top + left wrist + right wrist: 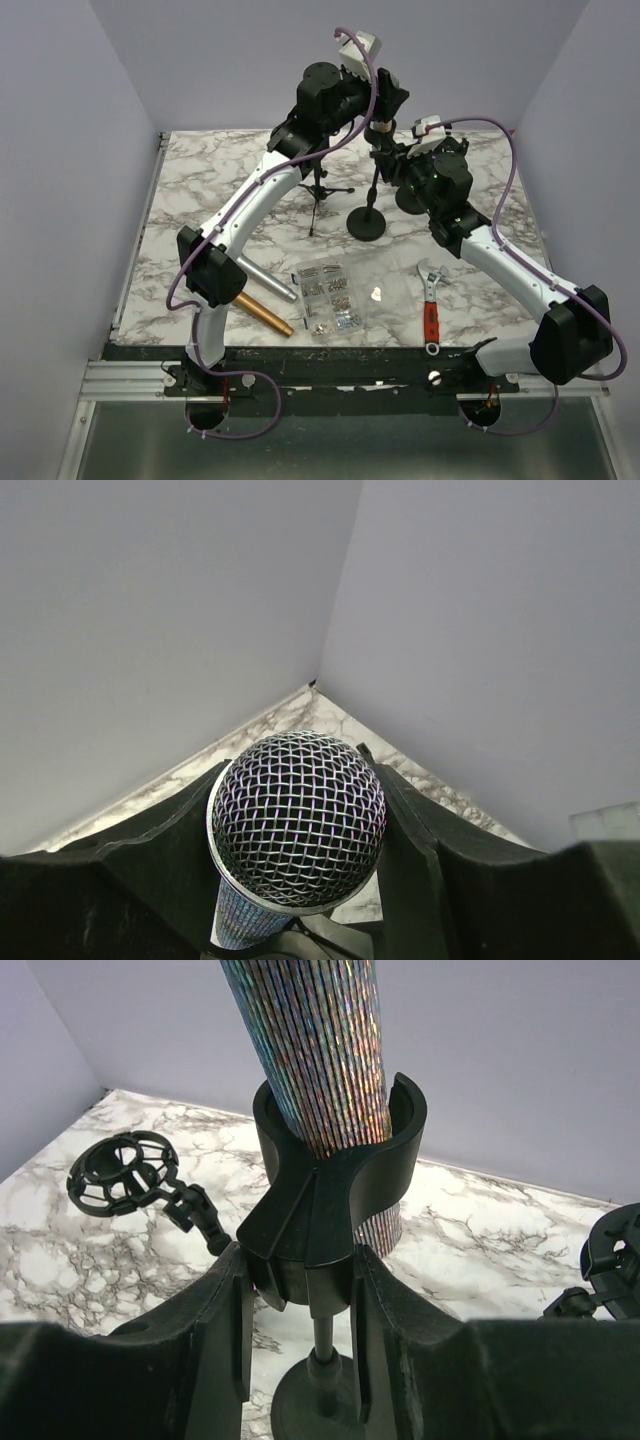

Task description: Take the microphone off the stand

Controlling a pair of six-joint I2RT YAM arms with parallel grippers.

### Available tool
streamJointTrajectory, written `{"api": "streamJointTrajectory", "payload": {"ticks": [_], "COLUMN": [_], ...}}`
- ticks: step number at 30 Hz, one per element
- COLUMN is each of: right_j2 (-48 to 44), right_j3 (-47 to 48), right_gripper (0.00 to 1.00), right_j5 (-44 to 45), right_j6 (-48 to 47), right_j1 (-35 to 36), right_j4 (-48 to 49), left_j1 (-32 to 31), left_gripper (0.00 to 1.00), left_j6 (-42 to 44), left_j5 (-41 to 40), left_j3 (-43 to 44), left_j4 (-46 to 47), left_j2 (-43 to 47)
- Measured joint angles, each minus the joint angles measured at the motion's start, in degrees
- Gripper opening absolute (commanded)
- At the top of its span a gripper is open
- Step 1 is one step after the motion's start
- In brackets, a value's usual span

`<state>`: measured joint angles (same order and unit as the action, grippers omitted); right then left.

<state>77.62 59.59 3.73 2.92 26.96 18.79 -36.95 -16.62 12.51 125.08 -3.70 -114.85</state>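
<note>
Closest in, the left gripper (297,770) presses both sides of the mesh head, clamped on the microphone (297,825). The right gripper (298,1260) pinches the stand (321,1345) just under its clip (330,1190). That stand rises just past the table (200,180) centre, toward one o'clock. Seated in the clip, the microphone's long axis runs near vertical, head at twelve, tail at six.

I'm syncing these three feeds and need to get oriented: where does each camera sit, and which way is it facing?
Top external: above, behind the bases, looking down on the marble table; left arm and right arm show.
Left wrist: faces the back wall corner; its jaws flank the glittery microphone's silver mesh head.
Right wrist: faces the black stand clip between its jaws, table beyond.
Both wrist views share the microphone.
</note>
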Motion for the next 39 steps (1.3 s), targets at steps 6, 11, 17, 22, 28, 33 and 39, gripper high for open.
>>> {"api": "streamJointTrajectory", "payload": {"ticks": [6,11,17,22,28,33,39], "right_j2": [0.1,0.1,0.7,1.7,2.4,2.4,1.7], "right_j3": [0.0,0.0,0.5,2.2,3.6,3.4,0.9], "right_gripper": [0.01,0.01,0.01,0.01,0.01,0.01,0.01], "right_j5": [0.0,0.1,0.3,0.9,1.3,1.7,2.6], "right_j6": [0.0,-0.4,-0.4,-0.4,-0.3,0.0,0.2], "right_j1": [0.0,0.0,0.0,0.0,0.0,0.0,0.1], "right_j4": [0.0,0.0,0.0,-1.5,-3.0,-3.2,-0.6], "left_j1": [-0.9,-1.7,-1.7,-1.7,-0.2,6.0,21.6], "left_gripper": [0.00,0.00,0.00,0.00,0.00,0.00,0.00], "left_j6": [4.0,7.8,11.6,13.6,14.7,12.4,3.5], "left_j5": [-2.0,-4.6,-8.1,-12.3,-17.5,-19.0,-15.4], "left_j3": [6.9,8.8,6.5,-8.1,-28.6,-43.5,-55.1], "left_j4": [-3.4,-4.9,-5.6,-3.8,-4.0,-6.4,-9.6], "left_j2": [1.2,5.6,15.1,31.0,46.4,54.8,60.3]}}
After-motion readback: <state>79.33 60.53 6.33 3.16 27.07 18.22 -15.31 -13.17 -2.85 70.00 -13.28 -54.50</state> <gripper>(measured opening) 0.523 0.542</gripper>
